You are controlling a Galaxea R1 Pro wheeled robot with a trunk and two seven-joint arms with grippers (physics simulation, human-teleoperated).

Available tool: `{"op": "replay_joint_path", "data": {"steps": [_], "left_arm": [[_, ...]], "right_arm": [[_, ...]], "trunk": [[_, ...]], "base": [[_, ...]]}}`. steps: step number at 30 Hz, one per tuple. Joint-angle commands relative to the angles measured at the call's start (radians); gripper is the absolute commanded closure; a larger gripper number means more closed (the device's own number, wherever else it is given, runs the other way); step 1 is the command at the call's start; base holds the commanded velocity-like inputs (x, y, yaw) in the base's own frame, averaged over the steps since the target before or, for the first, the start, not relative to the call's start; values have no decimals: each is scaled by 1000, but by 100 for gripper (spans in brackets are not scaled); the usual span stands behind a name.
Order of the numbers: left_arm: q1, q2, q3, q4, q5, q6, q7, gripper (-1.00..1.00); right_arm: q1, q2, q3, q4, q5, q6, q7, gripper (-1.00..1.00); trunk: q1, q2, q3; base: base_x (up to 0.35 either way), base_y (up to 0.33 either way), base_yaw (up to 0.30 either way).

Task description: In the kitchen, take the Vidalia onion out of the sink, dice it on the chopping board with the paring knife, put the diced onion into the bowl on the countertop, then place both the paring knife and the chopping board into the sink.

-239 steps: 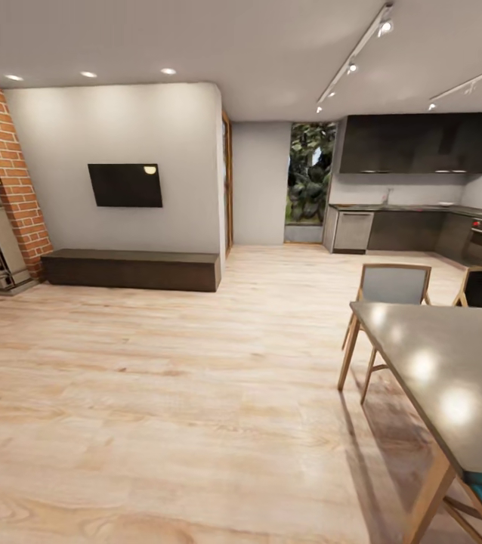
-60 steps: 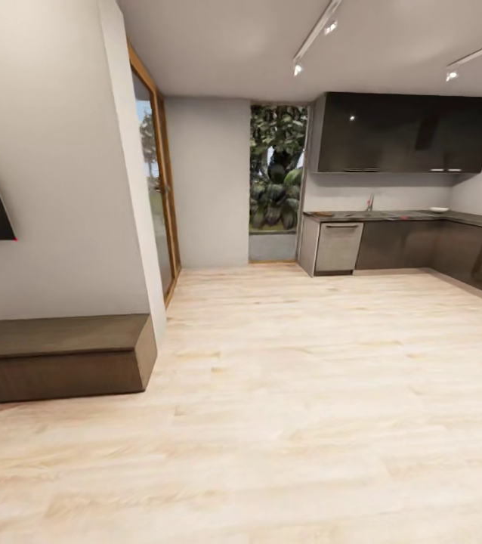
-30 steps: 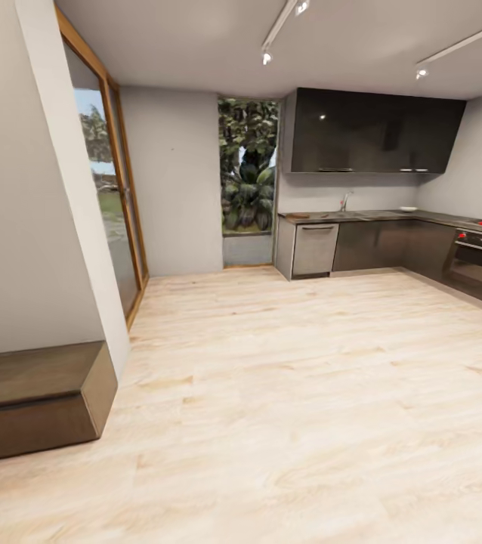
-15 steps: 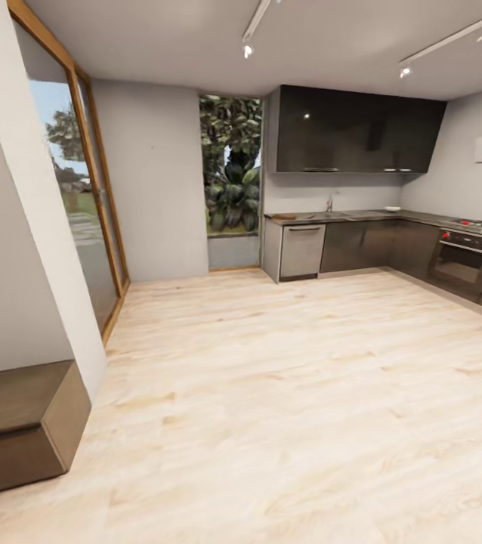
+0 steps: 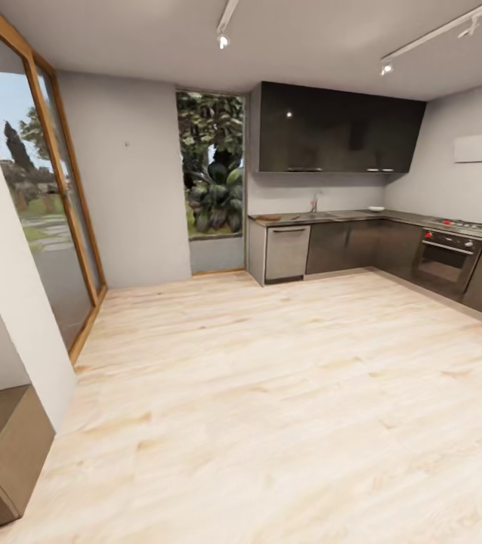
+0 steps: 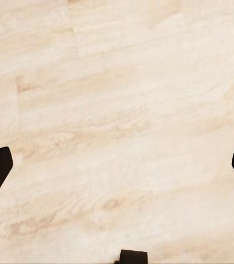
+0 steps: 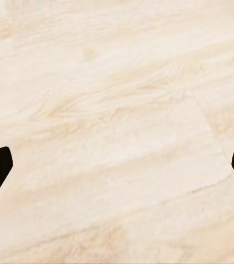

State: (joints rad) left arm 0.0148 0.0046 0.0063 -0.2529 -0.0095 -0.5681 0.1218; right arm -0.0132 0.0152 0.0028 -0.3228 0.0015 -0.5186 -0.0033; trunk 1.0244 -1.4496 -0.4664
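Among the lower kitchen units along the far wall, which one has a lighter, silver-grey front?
The dishwasher-like unit at the left end of the countertop, nearest the window with plants. Its front is silver-grey; the cabinets beside it are dark.

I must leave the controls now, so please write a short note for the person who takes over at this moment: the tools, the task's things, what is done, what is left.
Left tool: open, empty, above the wooden floor.
Right tool: open, empty, also above the floor.
The robot is on its way; the kitchen lies across the room. The countertop runs along the far wall, with the tap marking the sink, and a small white item, probably the bowl. Onion, board and knife are too far away to make out.
Done: nothing handled as far as can be seen.
Left: drive to the sink, then the whole job.
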Motion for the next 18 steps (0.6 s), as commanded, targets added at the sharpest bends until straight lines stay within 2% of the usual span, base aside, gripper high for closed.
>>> {"op": "replay_joint_path", "data": {"steps": [1, 6, 18], "left_arm": [[1, 0, 1, -2, -1, -1, 2, -100], [1, 0, 1, -2, -1, -1, 3, -100], [1, 0, 1, -2, -1, -1, 2, -100]], "right_arm": [[-1, 0, 0, 1, 0, -3, 0, -100], [-1, 0, 0, 1, 0, -3, -1, -100], [-1, 0, 0, 1, 0, -3, -1, -100]], "trunk": [[1, 0, -1], [1, 0, -1], [1, 0, -1]], "base": [[323, -137, -111], [323, -78, -104], [323, -6, -89]]}}
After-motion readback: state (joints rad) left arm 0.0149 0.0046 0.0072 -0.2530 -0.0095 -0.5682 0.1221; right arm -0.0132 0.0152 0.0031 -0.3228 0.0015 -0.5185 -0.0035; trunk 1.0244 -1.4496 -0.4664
